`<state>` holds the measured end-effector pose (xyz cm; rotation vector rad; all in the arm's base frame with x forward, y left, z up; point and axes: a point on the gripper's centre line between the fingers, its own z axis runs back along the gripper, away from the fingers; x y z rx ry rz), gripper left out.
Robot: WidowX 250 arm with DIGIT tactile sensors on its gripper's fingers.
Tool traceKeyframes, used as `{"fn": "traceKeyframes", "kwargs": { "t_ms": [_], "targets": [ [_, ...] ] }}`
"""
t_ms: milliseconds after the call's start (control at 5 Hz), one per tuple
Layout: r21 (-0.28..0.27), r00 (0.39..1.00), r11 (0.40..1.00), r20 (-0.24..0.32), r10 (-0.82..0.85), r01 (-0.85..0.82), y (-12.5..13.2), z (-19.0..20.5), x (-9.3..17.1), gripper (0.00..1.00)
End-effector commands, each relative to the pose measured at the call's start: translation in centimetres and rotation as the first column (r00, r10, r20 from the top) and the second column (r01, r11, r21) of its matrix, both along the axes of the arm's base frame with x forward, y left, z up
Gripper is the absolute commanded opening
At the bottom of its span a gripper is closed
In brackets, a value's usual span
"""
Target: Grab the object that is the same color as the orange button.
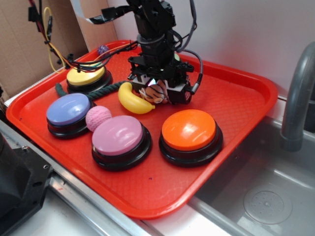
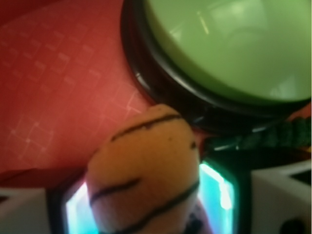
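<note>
The small orange plush tiger (image 1: 157, 93) with black stripes lies on the red tray (image 1: 236, 93), just behind the orange button (image 1: 189, 129). My gripper (image 1: 158, 88) is down over the tiger, one finger on each side. In the wrist view the tiger (image 2: 146, 170) fills the gap between the two glowing pads and touches both, so my gripper (image 2: 146, 214) is shut on it. The tiger's lower body is hidden between the fingers.
A yellow banana (image 1: 133, 100) lies right beside the tiger on its left. A green-topped button (image 2: 229, 44) stands close ahead of the gripper. Pink button (image 1: 118, 135), pink ball (image 1: 98, 118), purple button (image 1: 69, 109), yellow button (image 1: 86, 75) and a green rope (image 1: 106, 89) are to the left. A sink (image 1: 266, 191) and faucet (image 1: 295, 98) are on the right.
</note>
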<state>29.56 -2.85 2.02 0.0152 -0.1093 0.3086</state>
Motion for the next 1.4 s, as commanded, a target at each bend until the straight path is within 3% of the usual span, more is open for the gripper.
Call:
{"fn": "traceKeyframes", "kwargs": {
  "t_ms": [0, 200, 400, 600, 800, 1000, 1200],
  "targets": [
    [-0.026, 1.000, 0.999, 0.012, 0.020, -0.019, 1.5, 3.9, 0.9, 0.00],
    [-0.041, 0.999, 0.999, -0.014, 0.031, -0.031, 2.8, 7.2, 0.0, 0.00],
    [-0.019, 0.997, 0.997, -0.014, 0.075, -0.076, 4.6, 11.1, -2.1, 0.00],
    [-0.002, 0.997, 0.997, 0.003, 0.073, -0.073, 6.3, 14.9, -4.5, 0.00],
    [-0.046, 0.994, 0.995, 0.066, 0.091, -0.088, 6.9, 17.1, -6.7, 0.00],
    [-0.052, 0.988, 0.992, 0.095, 0.121, -0.117, 7.0, 17.6, -8.1, 0.00],
    [-0.046, 0.988, 0.989, 0.054, 0.142, -0.140, 6.7, 16.9, -7.7, 0.00]
  ]
}}
